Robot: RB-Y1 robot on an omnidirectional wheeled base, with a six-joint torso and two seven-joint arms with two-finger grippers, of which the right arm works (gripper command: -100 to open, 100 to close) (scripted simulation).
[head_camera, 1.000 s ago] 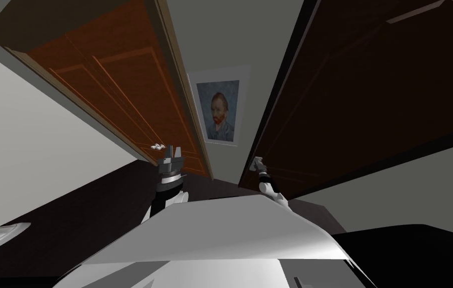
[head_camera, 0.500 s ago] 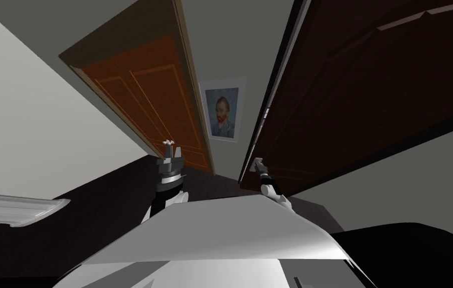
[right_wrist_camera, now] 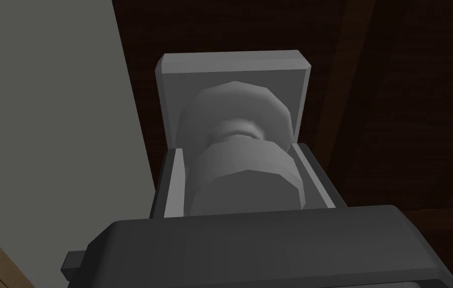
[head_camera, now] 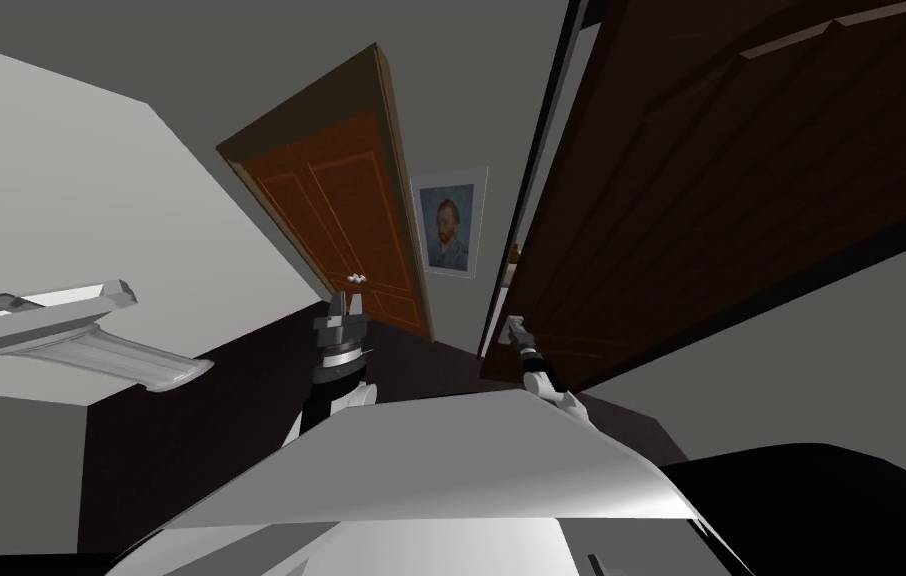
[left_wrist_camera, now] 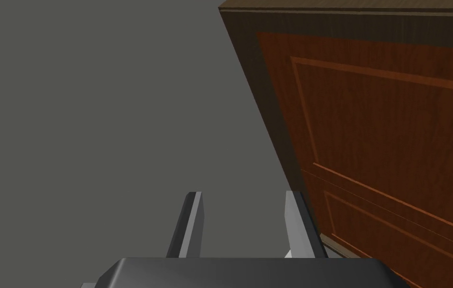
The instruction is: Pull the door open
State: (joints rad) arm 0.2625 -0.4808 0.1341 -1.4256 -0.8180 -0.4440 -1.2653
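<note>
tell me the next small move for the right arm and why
Probably draw the grey knob back in a short arc: the right tool is shut on it, fingers pressing both sides, and the dark door stands only slightly ajar.

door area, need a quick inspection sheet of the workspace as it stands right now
surface: dark floor
job's things: dark brown door with a grey knob on a square plate; a narrow pale gap shows along the door's edge
clutter: nothing seen
hands: right hand shut on the knob; left hand open, holding nothing, in free air well short of the orange-brown door
cables: nothing seen
surroundings: grey wall, framed portrait, white fixture on the left wall
</note>
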